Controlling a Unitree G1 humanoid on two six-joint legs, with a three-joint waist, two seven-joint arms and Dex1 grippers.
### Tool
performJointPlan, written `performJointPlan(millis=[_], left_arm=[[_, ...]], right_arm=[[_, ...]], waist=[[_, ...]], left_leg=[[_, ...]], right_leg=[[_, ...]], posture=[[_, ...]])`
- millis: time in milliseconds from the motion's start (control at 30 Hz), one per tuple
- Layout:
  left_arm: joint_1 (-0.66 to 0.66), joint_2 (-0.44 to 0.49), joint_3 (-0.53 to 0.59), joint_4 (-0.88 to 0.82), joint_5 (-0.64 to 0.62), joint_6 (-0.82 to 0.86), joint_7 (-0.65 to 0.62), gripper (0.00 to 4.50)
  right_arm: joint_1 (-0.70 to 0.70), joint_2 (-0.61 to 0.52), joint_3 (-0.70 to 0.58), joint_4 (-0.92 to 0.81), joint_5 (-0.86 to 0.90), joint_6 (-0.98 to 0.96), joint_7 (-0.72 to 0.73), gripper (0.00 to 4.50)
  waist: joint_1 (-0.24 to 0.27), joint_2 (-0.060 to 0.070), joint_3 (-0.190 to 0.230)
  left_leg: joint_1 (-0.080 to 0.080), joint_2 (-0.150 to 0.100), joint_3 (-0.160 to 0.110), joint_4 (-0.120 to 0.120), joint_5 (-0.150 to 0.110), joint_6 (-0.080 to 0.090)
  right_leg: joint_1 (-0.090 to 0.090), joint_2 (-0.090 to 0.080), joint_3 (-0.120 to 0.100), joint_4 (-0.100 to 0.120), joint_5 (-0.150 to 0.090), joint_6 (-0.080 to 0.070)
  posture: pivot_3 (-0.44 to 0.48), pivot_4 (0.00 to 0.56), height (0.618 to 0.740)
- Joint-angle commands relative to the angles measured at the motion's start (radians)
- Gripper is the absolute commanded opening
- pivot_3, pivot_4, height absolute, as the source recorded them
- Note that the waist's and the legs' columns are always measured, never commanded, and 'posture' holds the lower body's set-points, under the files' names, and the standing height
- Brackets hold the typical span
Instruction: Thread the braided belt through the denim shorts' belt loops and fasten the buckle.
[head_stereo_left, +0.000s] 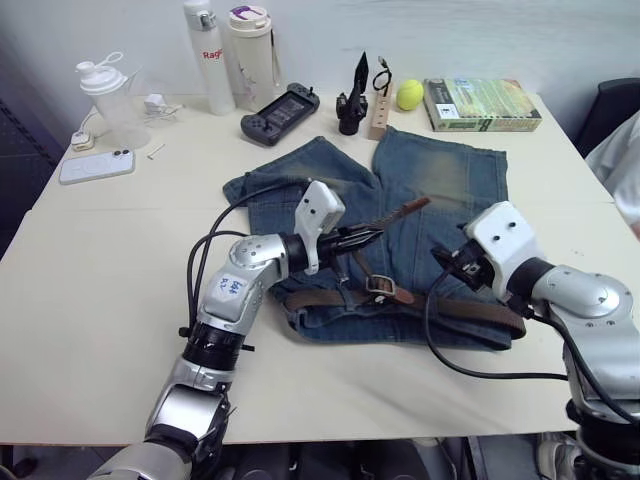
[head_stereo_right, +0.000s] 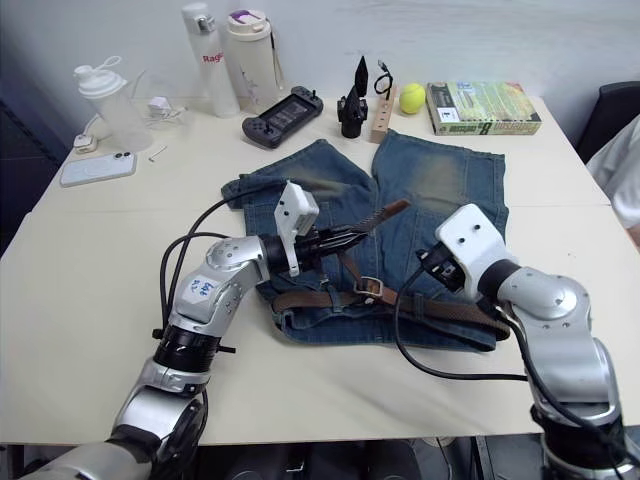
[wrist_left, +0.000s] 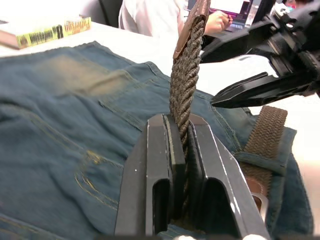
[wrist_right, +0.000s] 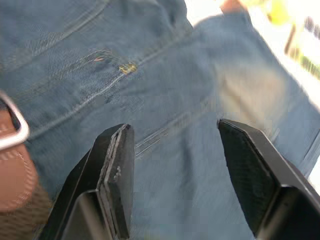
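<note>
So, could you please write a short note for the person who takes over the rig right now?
Left gripper: shut on the braided belt near its leather tip, holding that end raised above the denim shorts.
Right gripper: open, empty, over the denim beside the buckle.
Things: the shorts lie flat on the table, waistband toward the robot; the belt lies along the waistband with the buckle near its middle.
Done: the belt is around the waist; how many loops it passes cannot be told.
Left: probably pull the belt tight through the buckle and fasten it.

Red "Rag" lettering on the white bottle (head_stereo_left: 207, 57)
</note>
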Motion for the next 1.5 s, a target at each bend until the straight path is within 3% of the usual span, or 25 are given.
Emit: performJointPlan(millis=[33,67,100,167,233,567,667,767,1100,1500], left_arm=[[0.018,0.004,0.004,-0.080,-0.025,0.006,0.006,0.00],[0.021,0.005,0.002,-0.085,-0.023,0.007,0.007,0.00],[0.023,0.006,0.000,-0.090,-0.022,0.009,0.007,0.00],[0.020,0.009,-0.008,-0.094,-0.016,0.005,0.002,0.00],[0.014,0.007,-0.009,-0.094,-0.014,-0.001,0.002,0.00],[-0.022,0.004,0.032,-0.139,-0.043,-0.027,0.015,0.00],[-0.006,0.052,0.015,-0.135,0.017,-0.089,0.021,0.00],[0.006,0.086,0.010,-0.112,0.051,-0.131,0.026,0.00],[0.047,0.082,-0.009,-0.127,0.025,-0.108,0.002,0.00],[0.038,0.079,-0.011,-0.126,0.031,-0.105,0.003,0.00]], right_arm=[[0.005,0.067,-0.020,-0.095,0.062,0.088,-0.047,2.34],[0.000,0.099,-0.023,-0.107,0.080,0.113,-0.059,2.18],[-0.012,0.144,-0.027,-0.118,0.098,0.138,-0.076,1.40],[-0.029,0.218,-0.006,-0.139,0.131,0.176,-0.095,1.04],[-0.023,0.234,0.035,-0.132,0.129,0.171,-0.115,0.11],[0.090,0.143,0.268,-0.017,0.046,0.137,-0.240,0.11],[0.123,0.116,0.321,0.003,0.036,0.110,-0.264,0.11],[0.140,0.126,0.318,0.013,0.042,0.085,-0.286,0.11],[0.078,0.165,0.169,-0.088,0.138,0.109,-0.280,0.11],[0.087,0.116,0.251,-0.125,0.169,0.145,-0.294,0.11]], waist=[[0.000,0.000,0.000],[0.000,0.000,0.000],[0.000,0.000,0.000],[0.000,0.000,0.000],[0.000,0.000,0.000],[-0.001,0.000,0.000],[0.000,0.000,0.000],[0.000,0.000,0.000],[0.000,0.000,0.000],[0.000,0.000,0.000]], left_leg=[[0.000,0.000,0.000,0.000,0.000,0.000],[0.000,0.000,0.000,0.000,0.000,0.000],[0.000,0.000,0.000,-0.001,0.000,0.000],[0.000,0.000,0.000,-0.001,0.000,0.000],[0.000,0.000,0.000,-0.001,0.000,0.000],[0.000,-0.001,0.001,-0.001,0.000,0.000],[0.001,-0.001,0.002,-0.001,0.000,0.000],[0.001,0.000,0.002,-0.001,0.000,0.000],[0.001,-0.001,0.001,-0.002,0.000,0.000],[0.000,-0.001,0.002,-0.002,0.000,0.000]], right_leg=[[0.000,0.000,0.000,0.000,0.000,0.000],[0.000,0.000,0.000,0.000,0.000,0.000],[0.000,0.000,0.000,0.000,0.000,0.000],[0.000,0.000,0.000,0.000,0.000,0.000],[0.000,0.000,0.000,0.000,0.000,0.000],[-0.001,0.000,0.002,0.000,0.000,0.000],[-0.001,0.001,0.002,0.000,0.000,0.000],[-0.001,0.001,0.003,0.000,0.000,0.000],[-0.001,0.001,0.003,-0.001,0.000,0.000],[-0.001,0.000,0.003,-0.001,0.000,0.000]], posture=[[0.000,0.150,0.724],[0.000,0.150,0.724],[0.000,0.150,0.724],[0.000,0.150,0.724],[0.000,0.150,0.724],[0.000,0.150,0.724],[0.000,0.150,0.724],[0.000,0.150,0.724],[0.000,0.150,0.724],[0.000,0.150,0.724]])
